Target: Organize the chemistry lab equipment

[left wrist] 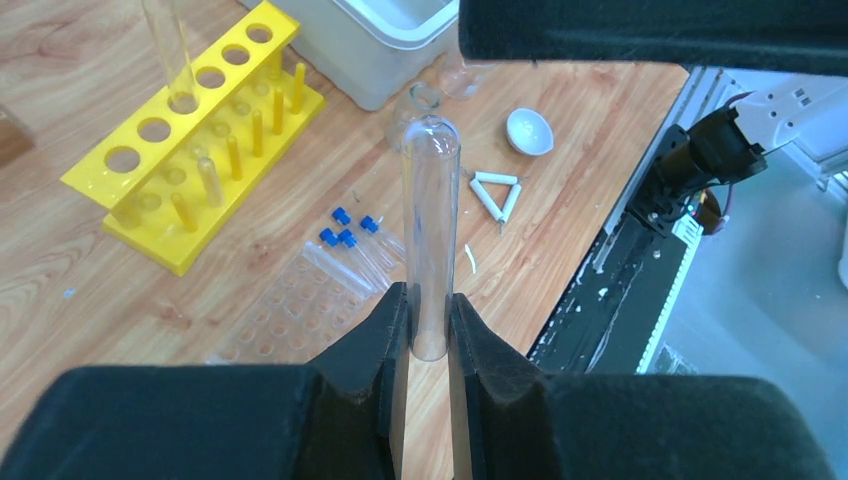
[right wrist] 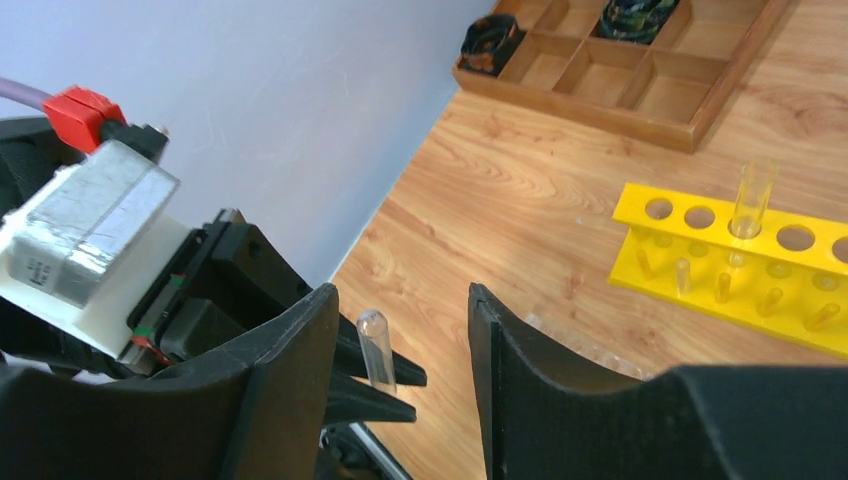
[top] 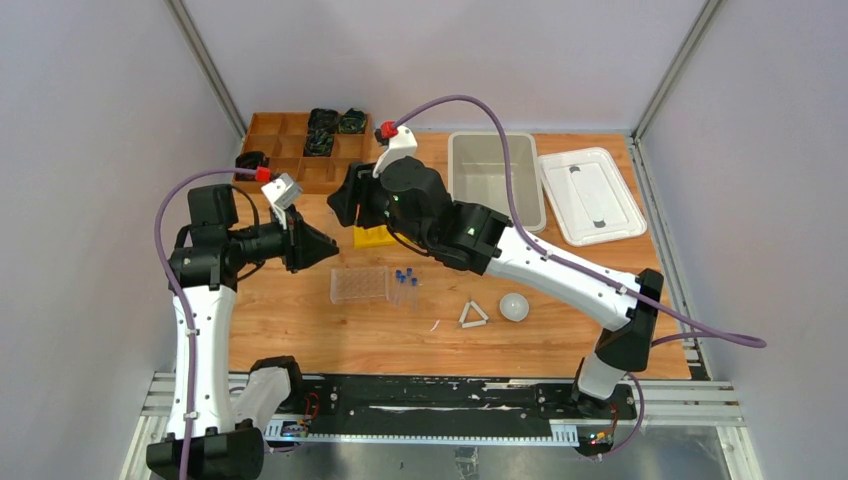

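Note:
My left gripper (left wrist: 430, 300) is shut on a clear test tube (left wrist: 430, 230) and holds it upright above the table, left of the clear plastic tube rack (top: 359, 284). The tube also shows in the right wrist view (right wrist: 377, 350). My right gripper (right wrist: 400, 300) is open and empty, over the yellow rack's left end, facing the held tube. Small blue-capped tubes (left wrist: 350, 235) lie beside the clear rack (left wrist: 290, 310). The white triangle frame (top: 473, 316) and white round dish (top: 514, 306) lie to the right. Two glass beakers (left wrist: 415, 100) stand by the bin.
The yellow six-hole rack (right wrist: 740, 270) holds one upright tube (right wrist: 750, 200). A wooden compartment tray (top: 290, 140) with black items sits at the back left. A grey bin (top: 495, 175) and its white lid (top: 590, 195) lie at the back right.

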